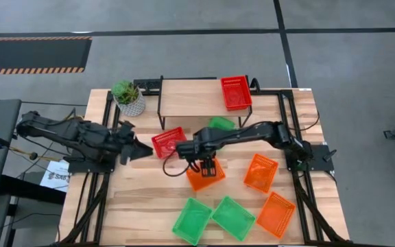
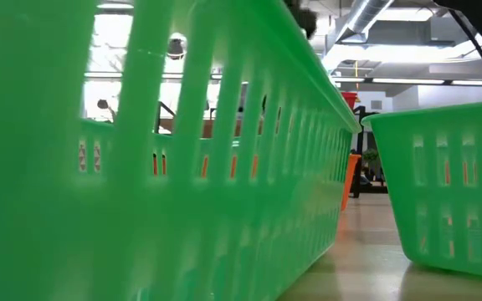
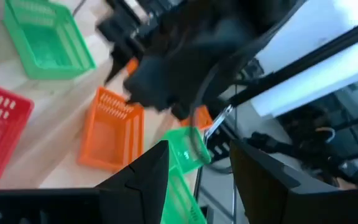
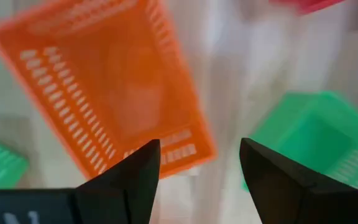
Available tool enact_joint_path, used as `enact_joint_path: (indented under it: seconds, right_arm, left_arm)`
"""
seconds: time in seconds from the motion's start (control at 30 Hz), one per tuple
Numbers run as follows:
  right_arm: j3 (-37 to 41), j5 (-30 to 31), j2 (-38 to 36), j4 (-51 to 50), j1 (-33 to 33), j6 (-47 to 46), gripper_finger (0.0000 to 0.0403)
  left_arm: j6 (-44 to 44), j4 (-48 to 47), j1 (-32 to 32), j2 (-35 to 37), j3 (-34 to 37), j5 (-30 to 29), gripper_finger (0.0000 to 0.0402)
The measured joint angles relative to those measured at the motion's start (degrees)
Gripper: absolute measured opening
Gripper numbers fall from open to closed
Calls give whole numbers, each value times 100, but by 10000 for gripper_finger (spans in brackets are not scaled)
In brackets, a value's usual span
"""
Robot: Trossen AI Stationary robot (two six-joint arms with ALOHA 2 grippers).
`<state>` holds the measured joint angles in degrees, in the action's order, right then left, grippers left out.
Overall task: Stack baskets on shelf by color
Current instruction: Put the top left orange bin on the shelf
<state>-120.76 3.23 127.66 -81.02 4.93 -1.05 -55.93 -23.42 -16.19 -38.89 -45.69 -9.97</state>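
The light-wood shelf point(image 1: 184, 96) stands at the table's far edge, with one red basket point(image 1: 236, 92) on its right end. On the table lie a second red basket point(image 1: 168, 142), three orange baskets point(image 1: 206, 177) point(image 1: 260, 171) point(image 1: 276, 214) and green baskets point(image 1: 192, 221) point(image 1: 233, 217). Another green basket point(image 1: 221, 123) is partly hidden under the right arm. My right gripper point(image 1: 208, 165) point(image 4: 197, 162) is open, pointing down over the leftmost orange basket. My left gripper point(image 1: 141, 149) point(image 3: 197, 174) is open, just left of the red basket on the table.
A potted plant point(image 1: 129, 97) stands left of the shelf. Black frame rails point(image 1: 290, 137) run along the table's sides. In the low view, two green baskets point(image 2: 182, 167) point(image 2: 450, 192) fill the foreground. There is bare wood point(image 1: 136, 199) on the near left.
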Motion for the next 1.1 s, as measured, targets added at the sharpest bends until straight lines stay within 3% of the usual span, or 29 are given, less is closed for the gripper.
enact_joint_path:
  seconds: [0.3, 0.6, 0.83, 1.1]
  right_arm:
    - [1185, -181, -614, 1626, -62, 21, 242]
    - [2681, -171, -1024, 2991, -92, 652, 242]
    - [2975, -169, -1040, 3447, -267, 826, 240]
    - [2993, -441, -1028, 3565, -348, 1274, 163]
  left_arm:
    - [40, -25, 0, 222, 0, -316, 157]
    - [34, -157, 2, 216, 0, -450, 157]
    - [-34, -171, 2, 216, 0, -505, 157]
    - [-76, -171, 2, 216, 0, -547, 157]
